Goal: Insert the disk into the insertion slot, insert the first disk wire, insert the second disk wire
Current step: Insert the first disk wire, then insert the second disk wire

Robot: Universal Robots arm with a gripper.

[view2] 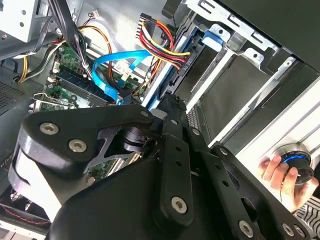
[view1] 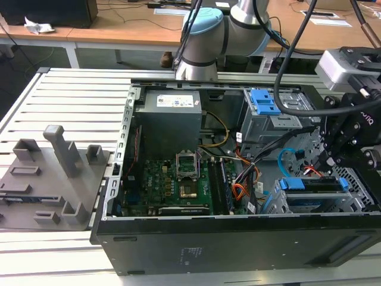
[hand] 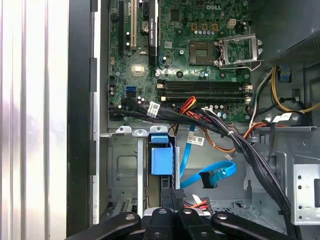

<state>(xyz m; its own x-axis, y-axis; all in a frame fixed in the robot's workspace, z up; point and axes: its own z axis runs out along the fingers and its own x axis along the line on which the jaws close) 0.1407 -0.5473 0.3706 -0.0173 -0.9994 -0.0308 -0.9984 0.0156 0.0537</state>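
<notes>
- Exterior view: An open computer case lies on the slatted tabletop, with the arm's hand lowered into the case's near corner at the exterior view's right.
- In that corner the insertion slot holds the disk, its blue carrier lying level in the grey cage. The second disk wire loops just beside it.
- The case also holds a motherboard, a power supply against the far wall and a blue-latched cage. A grey fixture tray sits on the tabletop at the exterior view's left.
- Second wrist view: The hand points at the end of the slot, close to a red-and-yellow wire bundle. It is pressed together.
- The second disk wire curves over the board. A person's hand grips a round knob outside the case.
- First wrist view: The disk sits in the slot. The second disk wire lies beside it with its dark plug apparently free, so that step looks undone.
- The hand hangs near the disk's end, with a black cable bundle crossing close by.
- Judged risks: in this crowded corner the hand could snag the loose blue loop or the bundle and drag a plug askew. A plug pressed in at a tilt could jam or bend its contacts against the disk.
</notes>
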